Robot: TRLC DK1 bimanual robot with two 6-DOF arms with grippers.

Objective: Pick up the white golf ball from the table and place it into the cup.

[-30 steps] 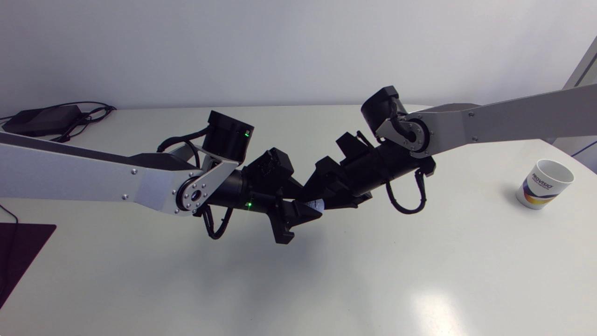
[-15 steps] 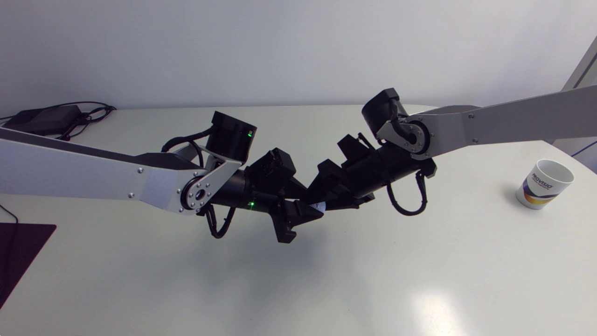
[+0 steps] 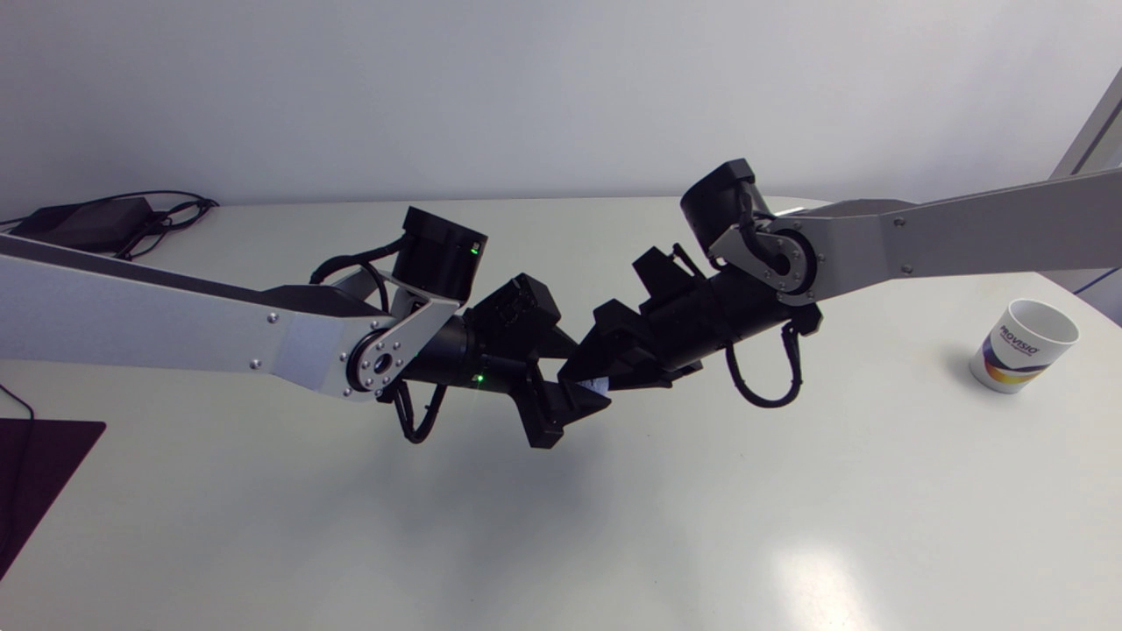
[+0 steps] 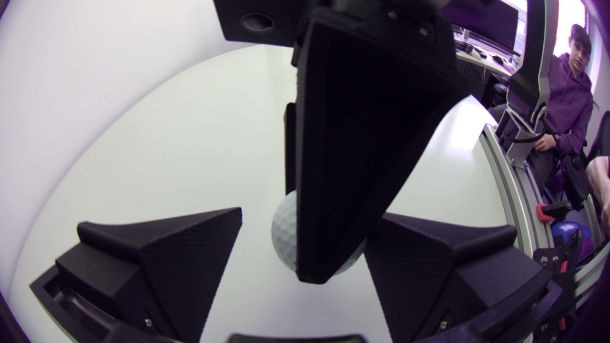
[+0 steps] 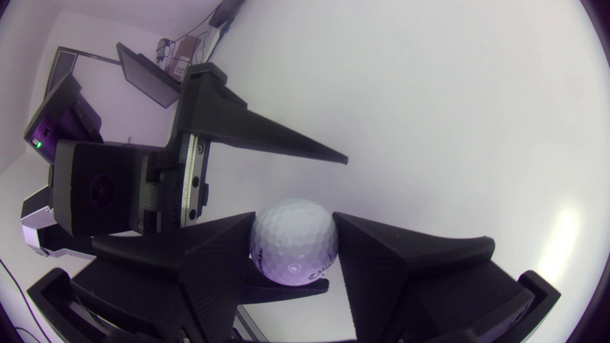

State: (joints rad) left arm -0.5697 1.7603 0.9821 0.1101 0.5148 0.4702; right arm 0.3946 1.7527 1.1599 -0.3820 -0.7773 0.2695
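We judge the handover nearly done: our right hand (image 5: 293,216) clamps the ball (image 5: 291,245), and our left hand (image 4: 307,221) stands apart around it. Next, carry it over the cup (image 3: 1023,345).

Looked down from high above the bench (image 3: 789,491), taking in its whole width. Peered from just behind the left tool (image 4: 310,214) and the right tool (image 5: 294,216), facing each other, very near. Shared the white golf ball (image 5: 293,240) across all three, at mid-bench.

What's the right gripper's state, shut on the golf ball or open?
Shut on the golf ball: the right wrist view shows the right gripper touching it from both sides.
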